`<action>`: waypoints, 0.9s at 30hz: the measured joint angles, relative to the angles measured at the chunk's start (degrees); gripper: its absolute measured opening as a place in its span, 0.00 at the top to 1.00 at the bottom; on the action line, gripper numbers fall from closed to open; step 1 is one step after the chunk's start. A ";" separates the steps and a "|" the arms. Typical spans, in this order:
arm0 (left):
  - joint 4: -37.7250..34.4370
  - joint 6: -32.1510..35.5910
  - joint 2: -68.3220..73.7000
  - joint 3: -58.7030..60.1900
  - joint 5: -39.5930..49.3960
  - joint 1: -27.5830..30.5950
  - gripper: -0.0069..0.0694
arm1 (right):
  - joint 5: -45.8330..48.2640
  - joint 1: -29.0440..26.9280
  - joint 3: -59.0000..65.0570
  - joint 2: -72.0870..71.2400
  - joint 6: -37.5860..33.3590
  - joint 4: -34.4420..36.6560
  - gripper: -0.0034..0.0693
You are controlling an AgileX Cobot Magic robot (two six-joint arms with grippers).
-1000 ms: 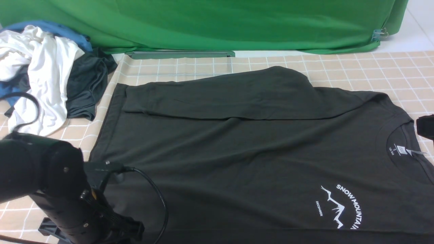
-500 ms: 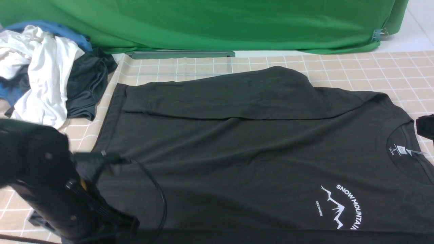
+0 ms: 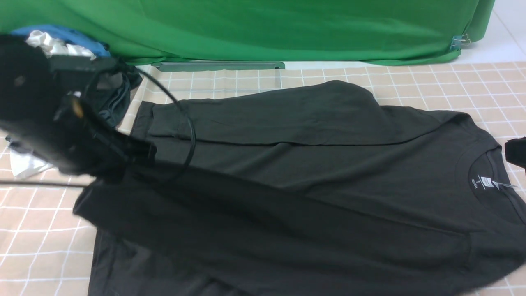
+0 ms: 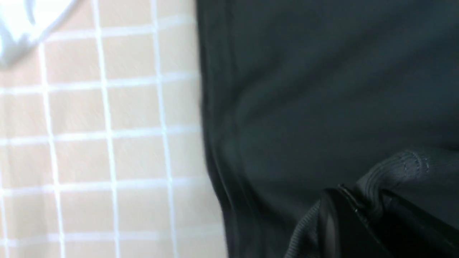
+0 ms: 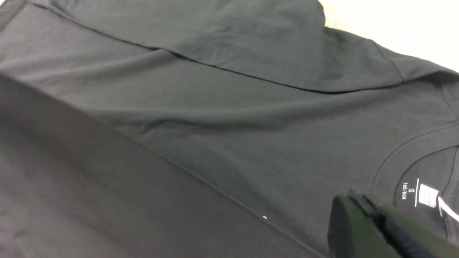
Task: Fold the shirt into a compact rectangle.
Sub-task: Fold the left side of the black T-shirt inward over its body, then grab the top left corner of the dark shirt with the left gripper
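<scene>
Jaws, left, front view: closed; the left gripper [image 3: 123, 162] is blurred and raised over the desk's left edge, with a long band of the shirt [image 3: 328, 164] hanging from it
Jaws, right, front view: the right gripper [image 3: 515, 154] shows only as a black block at the desk's right edge, just beside the shirt's shoulder; cannot tell its jaws from here
Change since a second ago: the left arm was low at the near left corner with its jaws apart; now it is up toward the far left, and the lifted band crosses the shirt's body and covers the white chest print
Unchanged: right gripper, neck tag [image 3: 486, 182], far sleeve folded over the body
Shirt's place: spread across the middle of the desk [image 3: 41, 230], collar toward the right edge
Surface: peach cloth with a white grid
Room: green backdrop [image 3: 267, 28] draped behind; grey-green bar [image 3: 218, 65] along the far edge; white garment [image 3: 45, 45] and blue garment [image 3: 78, 35] at the far left corner
Left wrist view, grip: black fingers [image 4: 333, 222] pinch a ribbed cuff [image 4: 401, 168]
Left wrist view, texture: matte dark knit, stitched hem lying on the grid cloth
Right wrist view, jaws: pressed together above the collar, nothing seen between them
Right wrist view, shapes: straight sleeve edge, curved neckline, small white tag with size lettering
</scene>
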 joint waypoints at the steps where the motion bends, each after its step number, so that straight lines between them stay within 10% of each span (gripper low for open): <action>1: 0.63 -0.05 2.00 -0.84 -0.86 0.79 0.84 | 0.00 0.00 0.00 0.00 0.00 0.00 0.90; 9: 4.12 0.20 12.50 -2.27 -3.61 3.10 0.82 | 0.00 0.00 0.00 0.00 0.00 0.00 0.90; 16: 11.40 -3.57 15.44 -3.01 -12.31 3.63 0.53 | 0.00 0.00 0.00 0.00 0.00 0.00 0.90; 27: -5.86 2.38 30.08 -21.15 -15.49 10.04 0.31 | 0.00 0.00 0.00 0.00 0.00 0.00 0.89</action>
